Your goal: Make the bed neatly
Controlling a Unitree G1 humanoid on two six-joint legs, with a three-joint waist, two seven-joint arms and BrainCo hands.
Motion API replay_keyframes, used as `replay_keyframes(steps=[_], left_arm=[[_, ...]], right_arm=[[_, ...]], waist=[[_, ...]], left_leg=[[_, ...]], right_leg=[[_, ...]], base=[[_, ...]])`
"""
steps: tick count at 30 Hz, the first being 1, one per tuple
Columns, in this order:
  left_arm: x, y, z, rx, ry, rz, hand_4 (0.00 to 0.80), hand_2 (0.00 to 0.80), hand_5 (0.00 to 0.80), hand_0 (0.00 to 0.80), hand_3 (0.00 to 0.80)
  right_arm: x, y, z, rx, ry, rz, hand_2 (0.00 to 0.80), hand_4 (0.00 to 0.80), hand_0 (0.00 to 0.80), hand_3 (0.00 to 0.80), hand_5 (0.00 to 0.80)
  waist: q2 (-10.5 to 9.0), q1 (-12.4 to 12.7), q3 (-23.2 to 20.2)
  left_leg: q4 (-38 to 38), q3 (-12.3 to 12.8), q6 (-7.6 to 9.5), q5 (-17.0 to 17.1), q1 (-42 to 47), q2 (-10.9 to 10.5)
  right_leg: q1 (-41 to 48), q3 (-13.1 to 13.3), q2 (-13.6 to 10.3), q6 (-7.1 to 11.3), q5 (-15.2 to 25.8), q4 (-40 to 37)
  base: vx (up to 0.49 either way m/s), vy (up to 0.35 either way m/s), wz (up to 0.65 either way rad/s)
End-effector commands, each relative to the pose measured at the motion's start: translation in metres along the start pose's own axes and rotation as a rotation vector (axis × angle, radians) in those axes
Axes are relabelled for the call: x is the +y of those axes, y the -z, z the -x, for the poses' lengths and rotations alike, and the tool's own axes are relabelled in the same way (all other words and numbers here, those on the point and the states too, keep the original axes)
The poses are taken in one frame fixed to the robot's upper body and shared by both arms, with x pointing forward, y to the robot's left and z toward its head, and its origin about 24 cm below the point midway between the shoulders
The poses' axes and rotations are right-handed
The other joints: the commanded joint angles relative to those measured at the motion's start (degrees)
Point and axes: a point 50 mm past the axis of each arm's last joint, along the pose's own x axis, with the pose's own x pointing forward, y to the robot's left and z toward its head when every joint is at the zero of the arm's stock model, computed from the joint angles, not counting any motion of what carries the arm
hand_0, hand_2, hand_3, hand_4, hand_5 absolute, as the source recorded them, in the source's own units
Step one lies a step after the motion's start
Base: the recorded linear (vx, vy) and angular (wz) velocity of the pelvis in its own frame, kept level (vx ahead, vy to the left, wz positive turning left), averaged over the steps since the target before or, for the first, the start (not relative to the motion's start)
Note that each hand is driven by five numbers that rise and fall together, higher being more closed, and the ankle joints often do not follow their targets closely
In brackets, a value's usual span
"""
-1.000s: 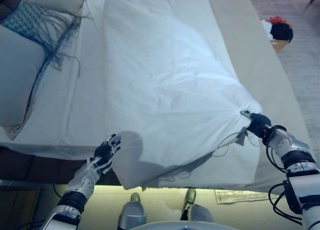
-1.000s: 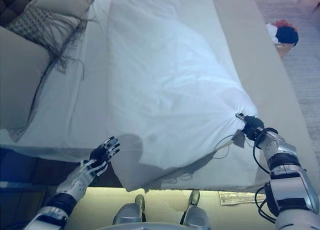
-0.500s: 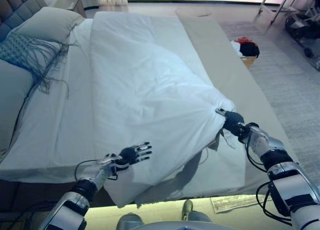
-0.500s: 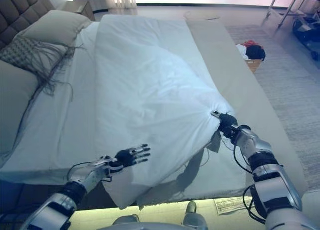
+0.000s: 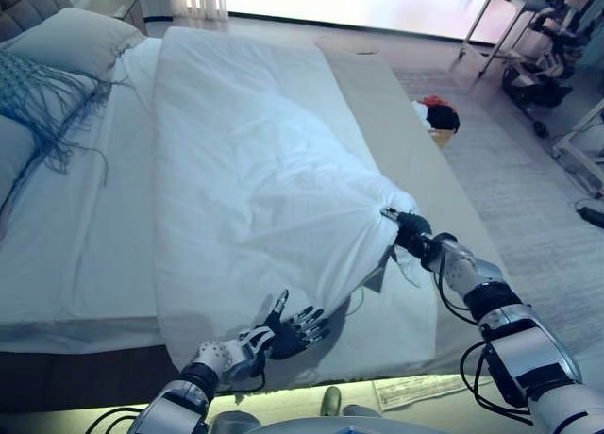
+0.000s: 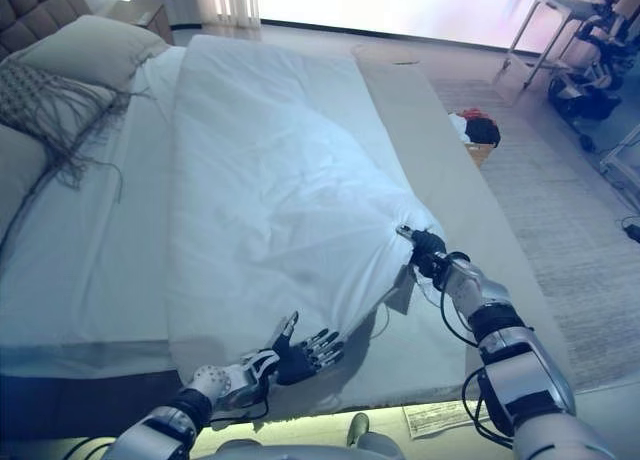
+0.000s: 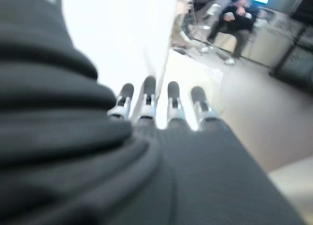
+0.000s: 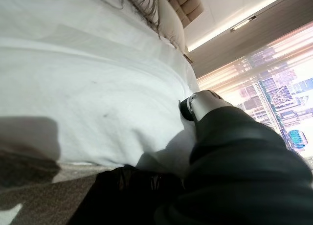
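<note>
A white duvet (image 5: 255, 170) lies rumpled over the bed, its near corner bunched and lifted. My right hand (image 5: 411, 234) is shut on that bunched corner at the bed's right side; the cloth also shows in the right wrist view (image 8: 73, 102). My left hand (image 5: 291, 329) is open, fingers spread, just below the duvet's near edge at the long side of the bed, not holding it. In the left wrist view its fingers (image 7: 146, 95) are straight beside white cloth. A beige bed sheet (image 5: 396, 123) shows beside and under the duvet.
Pillows (image 5: 71, 40) and a fringed blue throw (image 5: 33, 99) lie at the head end on the left. A basket of clothes (image 5: 436, 119) stands on the carpet on the right. A table (image 5: 528, 9) and equipment stand at the far right. A paper (image 5: 415, 390) lies on the floor.
The camera has shifted. My left hand has moved right along the duvet's near edge. My right hand keeps its hold on the bunched corner.
</note>
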Motion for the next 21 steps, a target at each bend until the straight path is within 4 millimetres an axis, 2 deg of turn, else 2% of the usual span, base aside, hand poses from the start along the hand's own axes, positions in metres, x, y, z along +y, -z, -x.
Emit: replay_keyframes(steps=[1,8,13,16,21], left_arm=[[-0.019,0.013,-0.028,-0.025,-0.046,0.171,0.0,0.0,0.0,0.0,0.0],[-0.024,-0.003,-0.029,-0.145,-0.125,0.303,0.0,0.0,0.0,0.0,0.0],[-0.034,-0.01,-0.03,-0.153,-0.158,0.279,0.0,0.0,0.0,0.0,0.0],[-0.028,-0.004,-0.03,-0.117,-0.231,0.268,0.0,0.0,0.0,0.0,0.0],[-0.002,0.007,-0.024,-0.043,-0.383,0.248,0.0,0.0,0.0,0.0,0.0]], right_arm=[[0.06,-0.094,-0.004,-0.316,-0.201,0.035,0.8,0.8,0.8,0.8,0.8],[0.077,-0.099,-0.002,-0.377,-0.251,0.015,0.8,0.8,0.8,0.8,0.8],[0.087,-0.108,0.003,-0.422,-0.283,0.021,0.8,0.8,0.8,0.8,0.8],[0.084,-0.111,0.005,-0.427,-0.282,0.019,0.8,0.8,0.8,0.8,0.8],[0.082,-0.116,0.007,-0.438,-0.295,0.019,0.8,0.8,0.8,0.8,0.8]], waist=[[-0.4,-0.6,1.2],[-2.99,-0.6,4.0],[-5.16,-1.0,6.2],[-5.71,-1.1,6.5],[-5.96,-1.0,7.1]], left_leg=[[0.0,-2.9,-0.58,2.8,-4.8,4.7],[0.8,-3.6,-1.54,3.6,-8.3,6.7],[0.8,-3.8,-2.16,4.4,-10.7,8.4],[0.7,-3.9,-2.34,4.7,-11.1,8.9],[0.8,-4.2,-2.58,5.1,-11.7,9.4]], right_leg=[[3.8,-1.3,-5.4,6.48,-3.5,0.9],[1.3,-0.8,-3.5,5.91,-3.0,0.8],[-0.8,-0.9,-1.8,5.23,-2.7,0.5],[-1.1,-0.9,-1.2,4.91,-2.7,0.5],[-1.3,-1.2,-0.7,4.57,-2.8,0.5]], base=[[0.022,-0.114,-0.1],[-0.059,-0.118,-0.04],[-0.13,-0.118,-0.05],[-0.034,-0.077,-0.04],[-0.01,-0.046,-0.04]])
